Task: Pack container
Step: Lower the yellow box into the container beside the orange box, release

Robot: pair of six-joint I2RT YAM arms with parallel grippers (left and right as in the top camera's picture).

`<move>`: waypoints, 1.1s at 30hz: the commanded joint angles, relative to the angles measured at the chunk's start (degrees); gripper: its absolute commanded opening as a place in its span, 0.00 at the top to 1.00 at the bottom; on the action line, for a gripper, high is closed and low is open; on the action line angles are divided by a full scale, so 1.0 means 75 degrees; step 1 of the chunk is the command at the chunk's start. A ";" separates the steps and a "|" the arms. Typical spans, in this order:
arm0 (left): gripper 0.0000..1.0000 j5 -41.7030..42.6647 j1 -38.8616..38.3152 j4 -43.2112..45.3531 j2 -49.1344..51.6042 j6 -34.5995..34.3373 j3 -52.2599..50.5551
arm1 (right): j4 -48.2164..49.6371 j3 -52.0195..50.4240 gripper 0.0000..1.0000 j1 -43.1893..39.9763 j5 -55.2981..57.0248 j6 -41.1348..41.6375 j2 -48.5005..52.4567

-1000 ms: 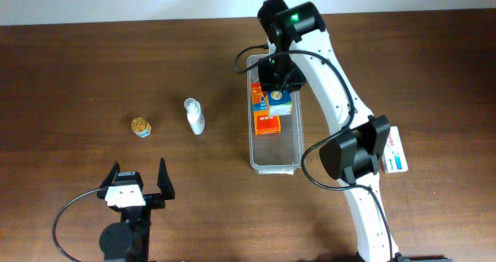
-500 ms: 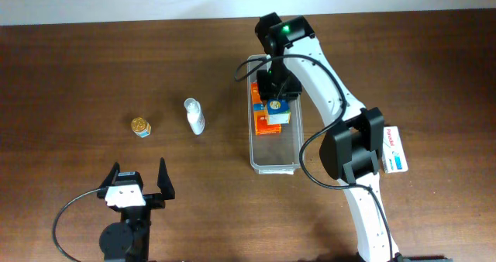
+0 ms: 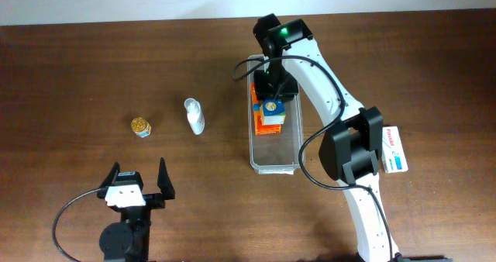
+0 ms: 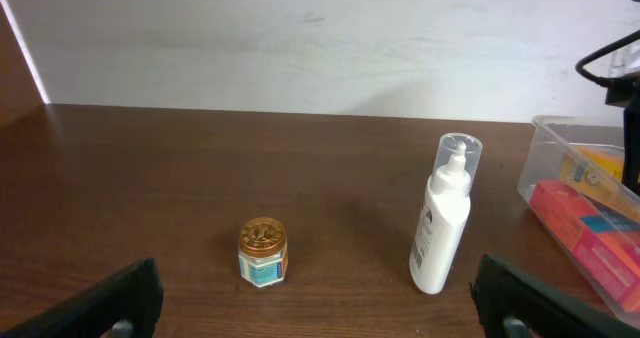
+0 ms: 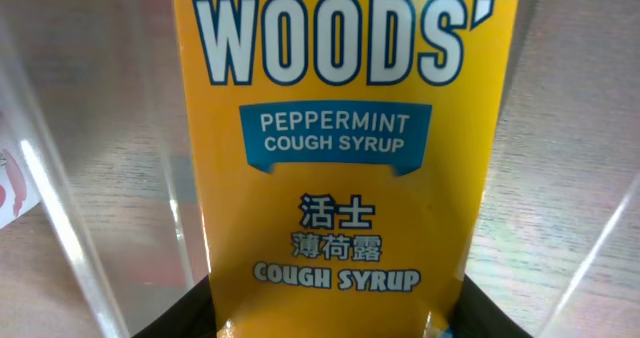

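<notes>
The container [image 3: 276,152] is a long clear bin right of the table's middle, and an orange box [image 3: 262,125] lies in it. My right gripper [image 3: 271,98] reaches down into its far half, shut on a yellow cough syrup box [image 3: 273,112]. In the right wrist view that box [image 5: 345,128] fills the frame between my black fingers [image 5: 170,313], with the clear container walls [image 5: 80,178] on both sides. My left gripper [image 3: 139,186] rests wide open near the front left edge, holding nothing. The left wrist view shows the container's rim [image 4: 565,130] at far right.
A small gold-lidded jar [image 3: 140,126] and a white pump bottle [image 3: 194,116], standing upright, are on the table left of the container. In the left wrist view the jar [image 4: 262,251] and the bottle [image 4: 443,215] sit ahead of the open left gripper [image 4: 320,308].
My right gripper has carried the cough syrup box a little leftward and lower into the container, turning it along the bin's length. The left arm has not moved.
</notes>
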 commanded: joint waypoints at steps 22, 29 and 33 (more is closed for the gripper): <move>0.00 0.0061 0.0038 0.0015 -0.0047 0.0119 -0.0050 | 0.0119 -0.0114 0.34 0.0370 -0.0032 0.0006 -0.0242; 0.01 0.0061 0.0038 0.0015 -0.0047 0.0117 -0.0050 | -0.0096 0.0259 0.28 0.0122 -0.0047 -0.0003 -0.0245; 0.01 0.0061 0.0038 0.0015 -0.0047 0.0117 -0.0050 | -0.0577 0.1189 0.27 -0.0134 -0.0050 -0.0093 -0.0294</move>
